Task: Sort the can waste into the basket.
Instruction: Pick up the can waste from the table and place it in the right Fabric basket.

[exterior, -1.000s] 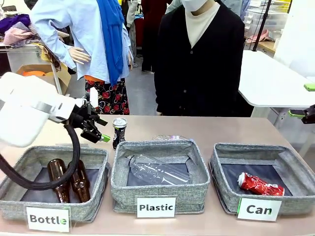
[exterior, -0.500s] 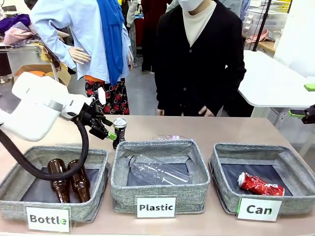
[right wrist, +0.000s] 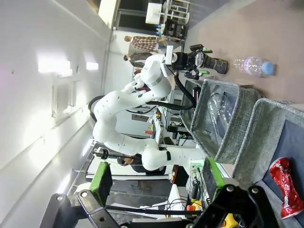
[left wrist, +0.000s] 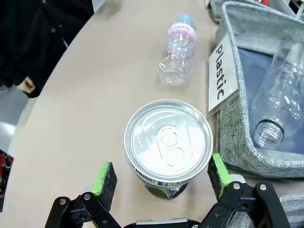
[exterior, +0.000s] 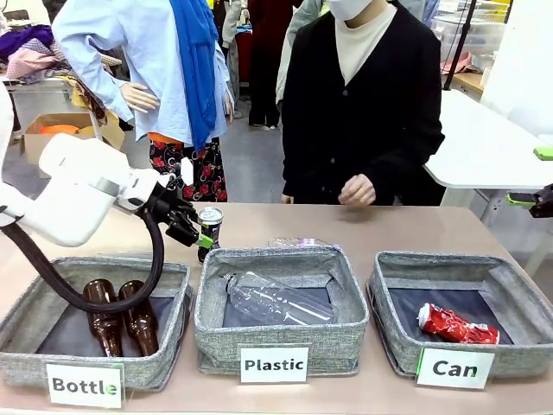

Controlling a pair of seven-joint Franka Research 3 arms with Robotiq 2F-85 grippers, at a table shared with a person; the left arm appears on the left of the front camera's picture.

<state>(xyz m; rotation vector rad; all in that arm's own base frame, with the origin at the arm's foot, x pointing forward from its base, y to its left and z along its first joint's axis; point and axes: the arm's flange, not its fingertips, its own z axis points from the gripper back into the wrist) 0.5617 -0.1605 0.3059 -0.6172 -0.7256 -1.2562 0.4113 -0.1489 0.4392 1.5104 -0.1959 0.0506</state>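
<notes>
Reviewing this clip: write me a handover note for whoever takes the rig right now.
Left gripper: open, pads flanking the upright black can on the table behind the Plastic bin; not gripped yet.
Right gripper: open, empty.
Done: crushed red can lies in the Can basket.
Left: grasp black can, carry it to that basket, release.

Shiny smooth metal top on the black can (left wrist: 168, 142), glossy crumpled red can (exterior: 456, 325), rough grey cloth basket (exterior: 520, 356)
</notes>
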